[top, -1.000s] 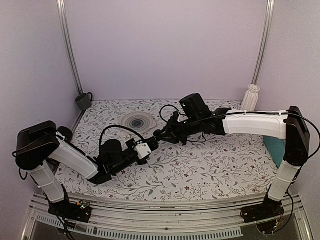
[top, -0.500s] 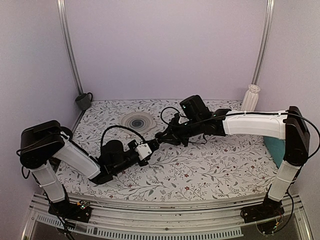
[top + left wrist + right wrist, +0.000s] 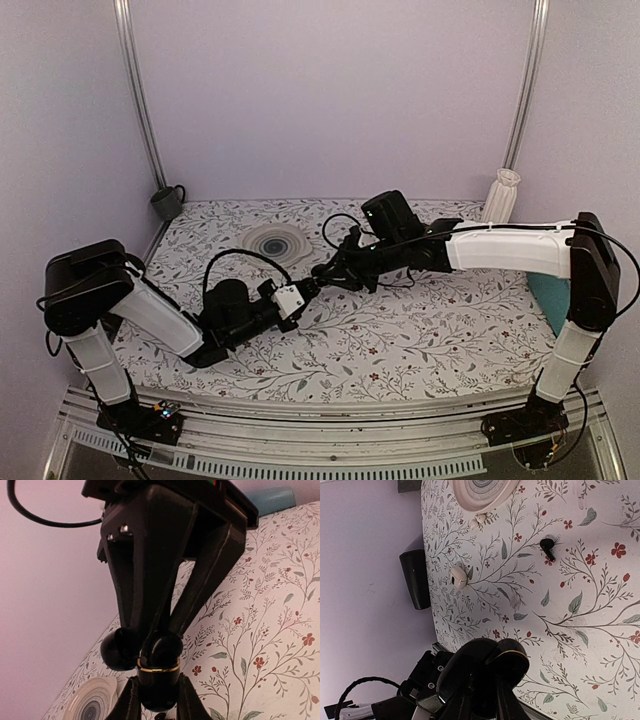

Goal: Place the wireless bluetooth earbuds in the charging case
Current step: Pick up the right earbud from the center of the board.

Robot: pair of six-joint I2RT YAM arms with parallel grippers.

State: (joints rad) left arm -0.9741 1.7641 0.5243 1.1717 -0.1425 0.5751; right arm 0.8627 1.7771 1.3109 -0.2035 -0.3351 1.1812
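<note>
My left gripper (image 3: 302,289) is shut on the black charging case (image 3: 158,680), gripping its gold-rimmed body from both sides well above the table. The lid (image 3: 117,650) hangs open to one side. My right gripper (image 3: 319,274) comes at it from the far side, and its tips (image 3: 156,639) sit at the case mouth. It is shut on a small rounded black earbud (image 3: 162,650) resting in the opening. In the right wrist view the case (image 3: 512,662) and lid (image 3: 465,665) hide the fingertips. A second black earbud (image 3: 547,548) lies on the floral cloth.
A grey spiral plate (image 3: 275,241) lies behind the grippers. A white oval case (image 3: 458,576) and a small white earbud (image 3: 480,518) lie near it. There is a dark mug (image 3: 167,203) at the back left, a white ribbed vase (image 3: 502,195) at the back right and a teal object (image 3: 548,298) at the right edge.
The two grippers have hardly moved. The right gripper's tips are still at the case that the left gripper holds.
</note>
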